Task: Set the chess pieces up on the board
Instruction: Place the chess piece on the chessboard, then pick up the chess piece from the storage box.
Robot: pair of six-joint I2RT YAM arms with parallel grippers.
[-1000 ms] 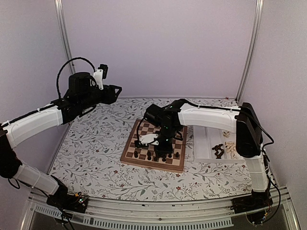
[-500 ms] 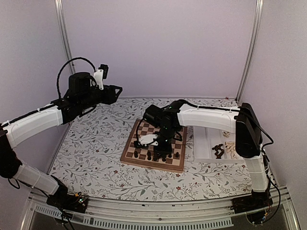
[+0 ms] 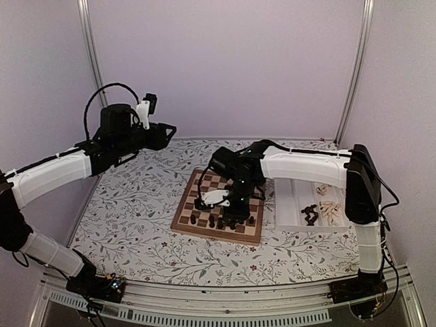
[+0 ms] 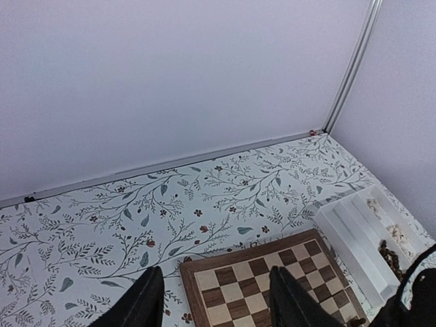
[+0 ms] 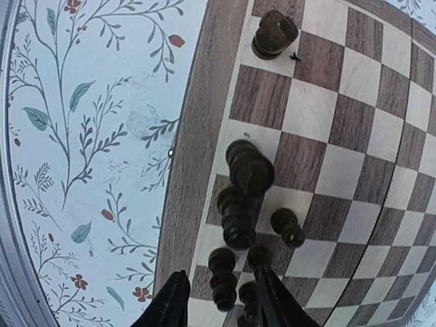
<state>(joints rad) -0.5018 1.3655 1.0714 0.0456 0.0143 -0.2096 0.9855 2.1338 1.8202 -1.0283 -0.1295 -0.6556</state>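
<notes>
While left hand and right hand agape, dark and cream chess pieces in white tray

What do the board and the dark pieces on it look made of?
The board looks like matte wood: grain shows in its brown border. The dark chess pieces look like turned wood with a slight sheen, possibly plastic.
</notes>
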